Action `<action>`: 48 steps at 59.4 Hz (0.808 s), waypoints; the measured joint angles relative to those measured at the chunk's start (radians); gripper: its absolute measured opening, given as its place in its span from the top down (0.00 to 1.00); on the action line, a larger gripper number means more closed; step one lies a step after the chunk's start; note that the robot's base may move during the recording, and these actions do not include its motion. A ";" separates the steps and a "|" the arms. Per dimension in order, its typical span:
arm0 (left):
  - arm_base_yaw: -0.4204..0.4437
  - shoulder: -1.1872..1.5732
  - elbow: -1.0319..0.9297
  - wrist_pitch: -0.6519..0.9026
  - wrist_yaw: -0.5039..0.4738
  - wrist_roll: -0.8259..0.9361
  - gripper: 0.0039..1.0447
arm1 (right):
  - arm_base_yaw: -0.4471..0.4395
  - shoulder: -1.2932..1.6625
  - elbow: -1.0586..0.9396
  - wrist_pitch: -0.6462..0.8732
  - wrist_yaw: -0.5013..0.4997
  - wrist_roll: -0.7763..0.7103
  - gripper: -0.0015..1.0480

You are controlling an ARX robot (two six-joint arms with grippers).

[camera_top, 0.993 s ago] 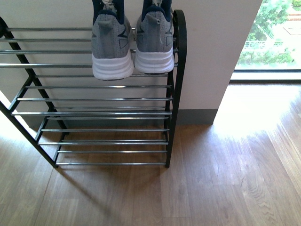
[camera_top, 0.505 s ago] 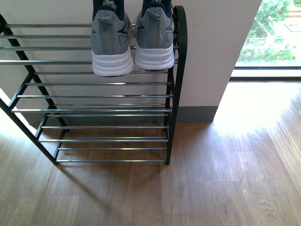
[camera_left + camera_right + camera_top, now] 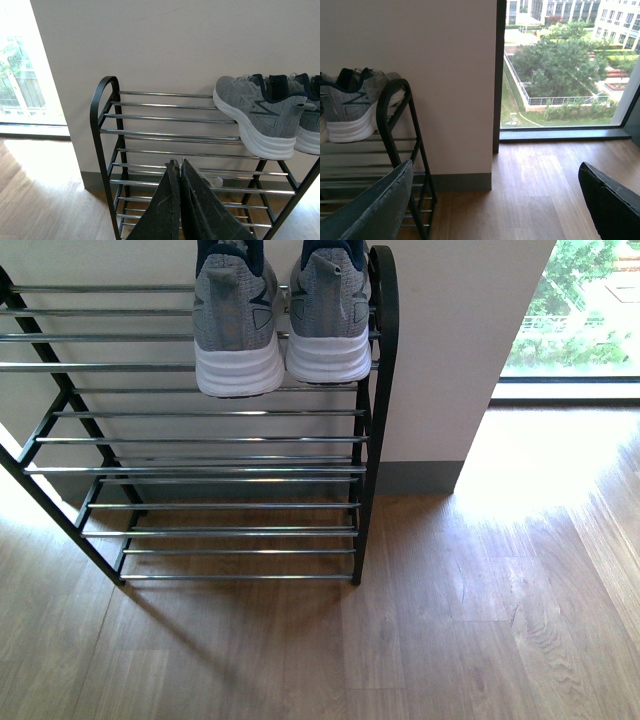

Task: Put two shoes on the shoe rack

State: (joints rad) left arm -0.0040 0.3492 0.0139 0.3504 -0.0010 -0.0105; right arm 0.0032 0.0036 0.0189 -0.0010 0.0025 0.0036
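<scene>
Two grey knit sneakers with white soles, one beside the other, rest heels toward me on the top tier of the shoe rack, at its right end. In the left wrist view the nearer sneaker sits on the chrome bars of the shoe rack; my left gripper is shut and empty in front of a lower tier. My right gripper hangs open over the wooden floor, right of the shoe rack, with one sneaker showing. Neither arm appears in the front view.
A white wall with a grey skirting stands behind the rack. A floor-length window lies to the right. Wooden floor spreads in front of and right of the rack. The lower tiers hold nothing.
The rack and sneakers have shifted slightly upward in the front view, so the camera has dipped or moved a little. The sneakers stay put on the top tier.
</scene>
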 joint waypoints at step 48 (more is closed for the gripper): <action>0.001 -0.333 0.000 -0.351 0.000 0.000 0.99 | 0.000 0.000 0.000 0.000 0.000 0.000 0.09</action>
State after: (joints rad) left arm -0.0032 0.0166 0.0139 -0.0002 -0.0010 -0.0105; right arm 0.0032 0.0032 0.0189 -0.0010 0.0025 0.0036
